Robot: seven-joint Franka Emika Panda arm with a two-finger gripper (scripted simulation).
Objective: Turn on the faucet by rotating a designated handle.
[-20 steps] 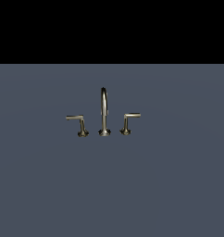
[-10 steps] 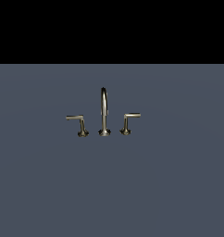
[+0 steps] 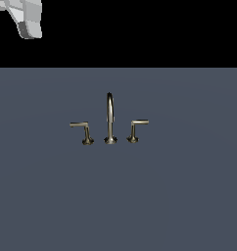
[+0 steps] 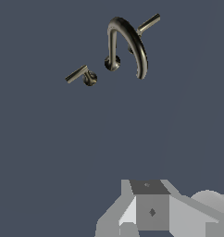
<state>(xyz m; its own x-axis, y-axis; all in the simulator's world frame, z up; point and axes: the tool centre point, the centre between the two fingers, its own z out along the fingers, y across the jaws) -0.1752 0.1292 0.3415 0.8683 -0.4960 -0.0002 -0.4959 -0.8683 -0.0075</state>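
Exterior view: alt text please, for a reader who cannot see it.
A small brass faucet stands mid-frame on a grey surface: arched spout between two L-shaped lever handles, the designated handle on the exterior view's left. A white piece of the robot shows top left, touching nothing.

No lettering, label, brand, number or sign can be read anywhere here. The brass faucet (image 3: pixel 109 120) is bare metal with no marking, and so is the grey surface (image 3: pixel 189 196) it stands on. The pale robot housing at 11 o'clock in the exterior view carries no print either. In the wrist view a small dark diamond mark sits on the gripper body (image 4: pixel 152 212), but it is not a legible character.
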